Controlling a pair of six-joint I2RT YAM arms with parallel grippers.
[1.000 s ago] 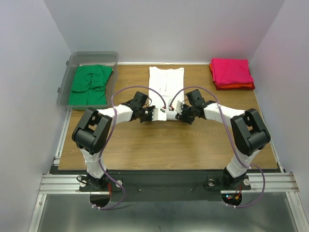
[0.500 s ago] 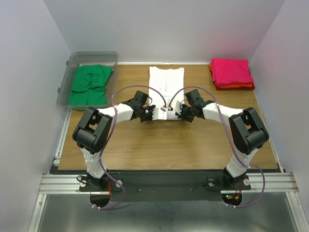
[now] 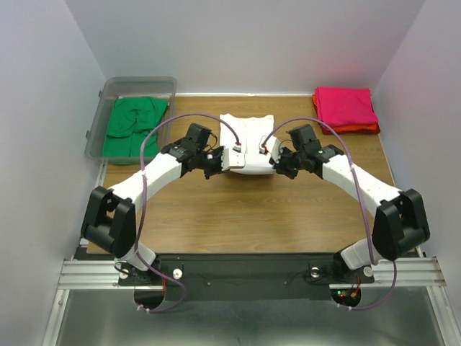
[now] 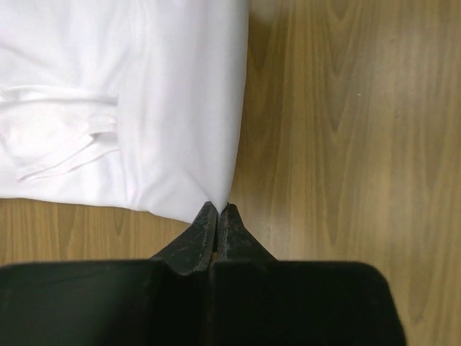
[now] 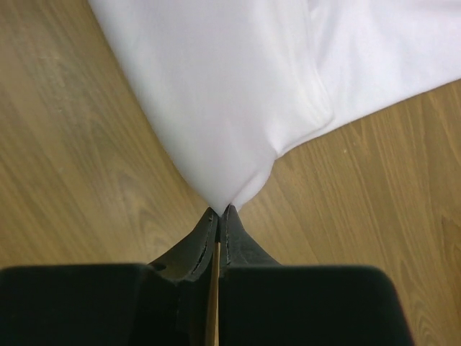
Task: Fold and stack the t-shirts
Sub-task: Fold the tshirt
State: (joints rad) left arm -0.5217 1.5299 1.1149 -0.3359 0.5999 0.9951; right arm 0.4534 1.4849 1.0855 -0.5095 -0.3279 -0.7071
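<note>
The white t-shirt (image 3: 247, 133) lies in the mid of the table (image 3: 238, 216), toward the far edge, w/ its near end curled over in a soft round fold. The left gripper (image 3: 229, 159) is pinched tight on the shirt's near-left corner. In the left wrist view its two black fingers (image 4: 205, 231) meet w/ a bit of white cloth btw the tips. The right gripper (image 3: 269, 161) is clamped the same way on the near-right corner. At the table's far right corner sits a neat pile: the pink t-shirt (image 3: 344, 104) on top, the red-orange t-shirt (image 3: 353, 130) under it, only its edge showing. At the table's far left corner is the clear bin (image 3: 97, 122) w/ the green t-shirt (image 3: 133, 126) lying loose inside.
</note>
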